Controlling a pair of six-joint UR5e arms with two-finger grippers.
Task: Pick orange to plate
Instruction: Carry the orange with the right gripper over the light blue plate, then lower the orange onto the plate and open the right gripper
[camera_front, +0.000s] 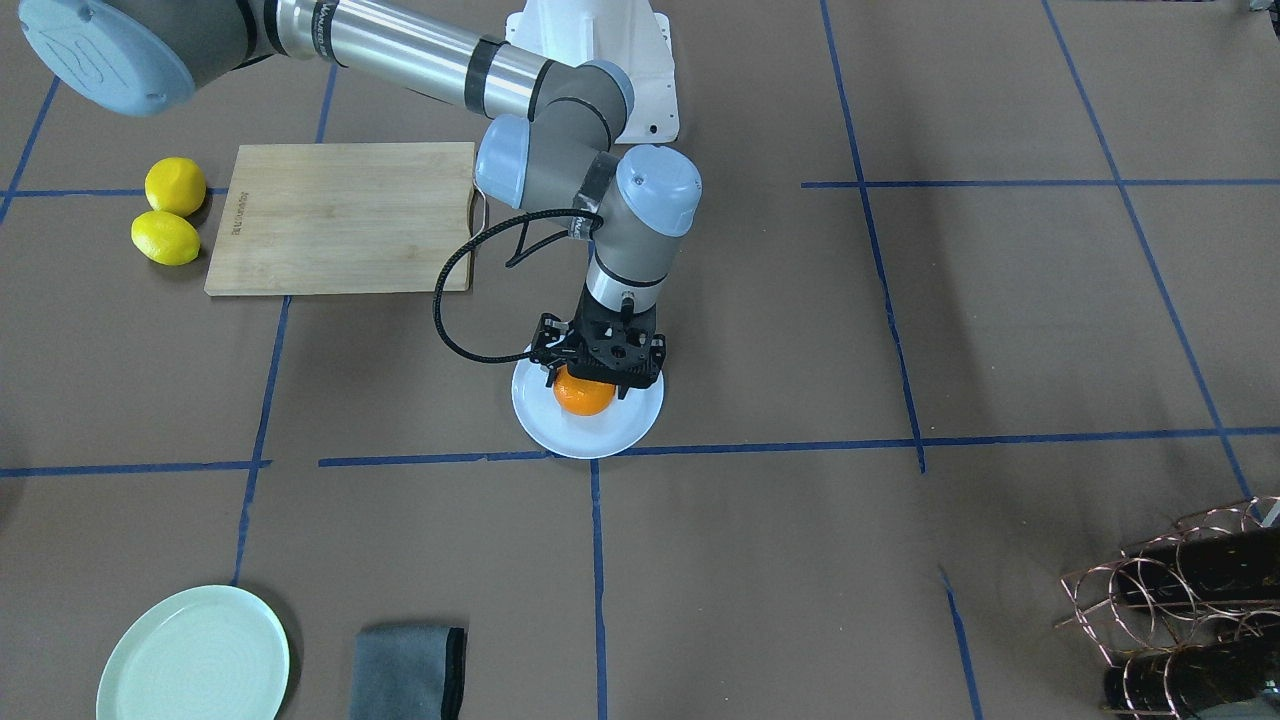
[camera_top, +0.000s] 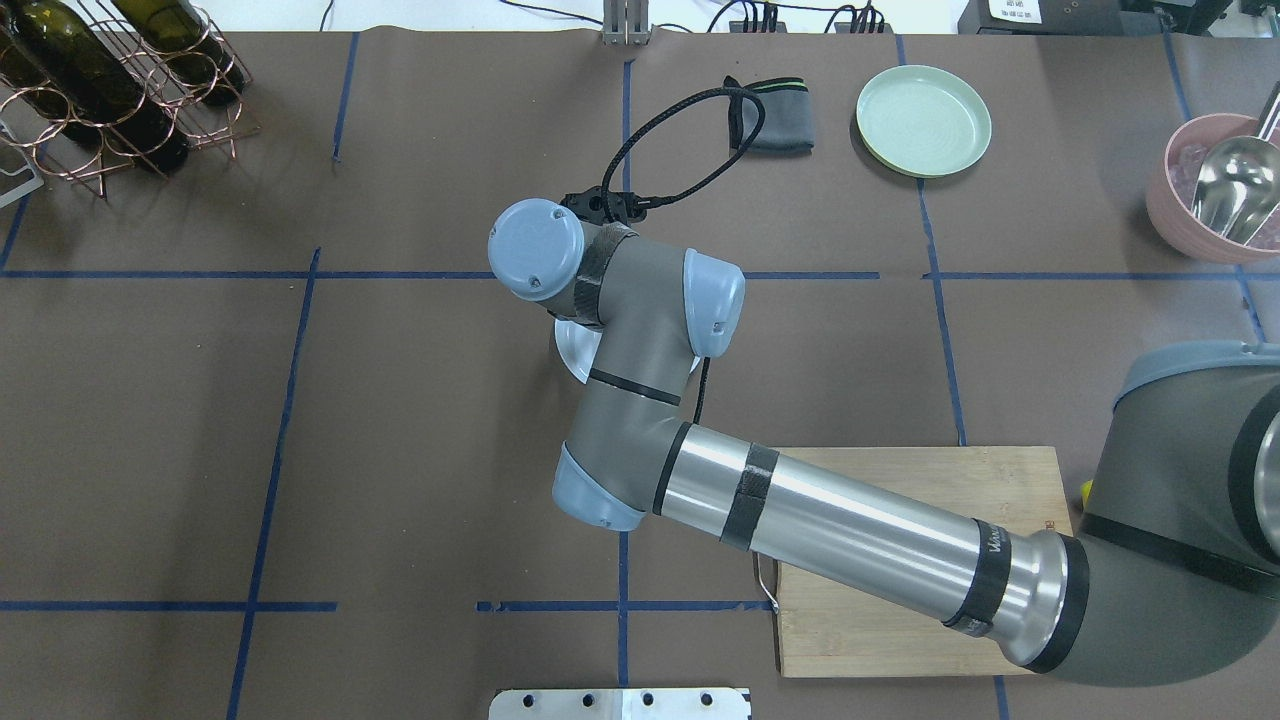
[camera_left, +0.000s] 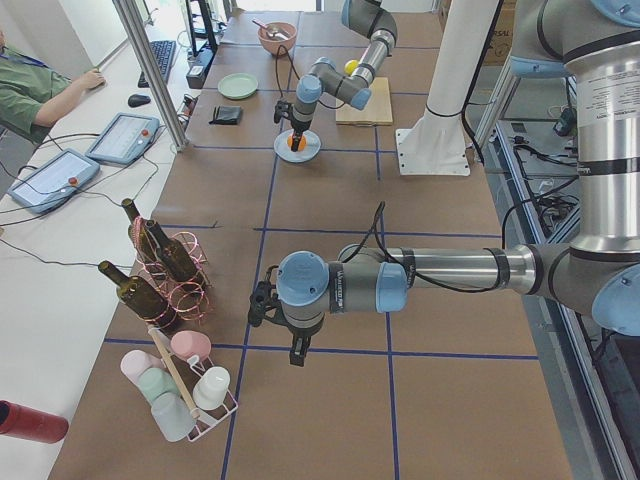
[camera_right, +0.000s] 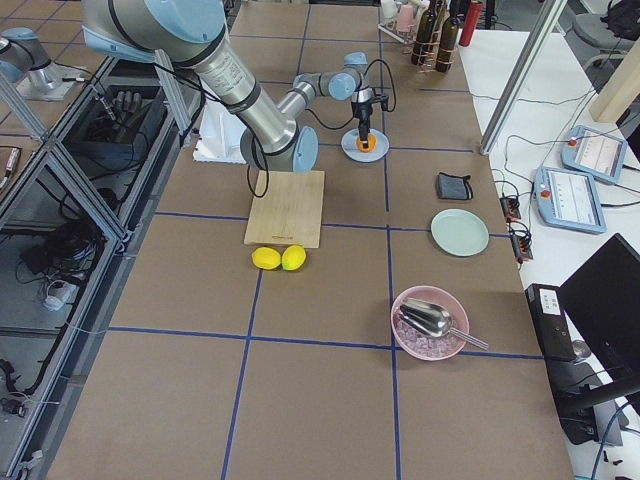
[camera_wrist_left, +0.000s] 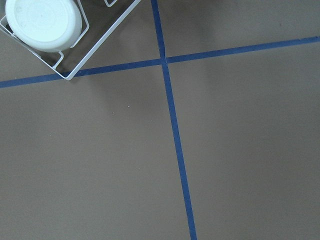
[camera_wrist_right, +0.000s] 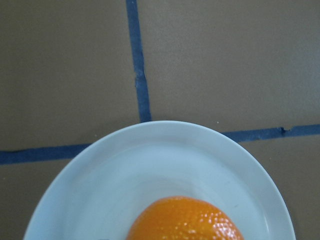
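The orange (camera_front: 585, 396) sits low over the middle of the bluish-white plate (camera_front: 560, 432), near the table's centre. My right gripper (camera_front: 590, 380) points straight down onto it, its fingers spread wide, letting go of the orange. In the right wrist view the orange (camera_wrist_right: 185, 220) fills the bottom edge with the plate (camera_wrist_right: 150, 170) right beneath; whether they touch is not clear. The overhead view shows only a sliver of plate (camera_top: 573, 352) under the arm. My left gripper (camera_left: 268, 305) hangs over bare table far from the plate; I cannot tell its state.
Two yellow lemons (camera_front: 170, 215) lie beside a wooden cutting board (camera_front: 340, 215). A mint-green plate (camera_front: 195, 655) and a grey cloth (camera_front: 405, 670) sit at the operators' edge. A copper wine rack (camera_front: 1190, 600) holds bottles. A pink bowl with a scoop (camera_top: 1220, 190) stands at the far right.
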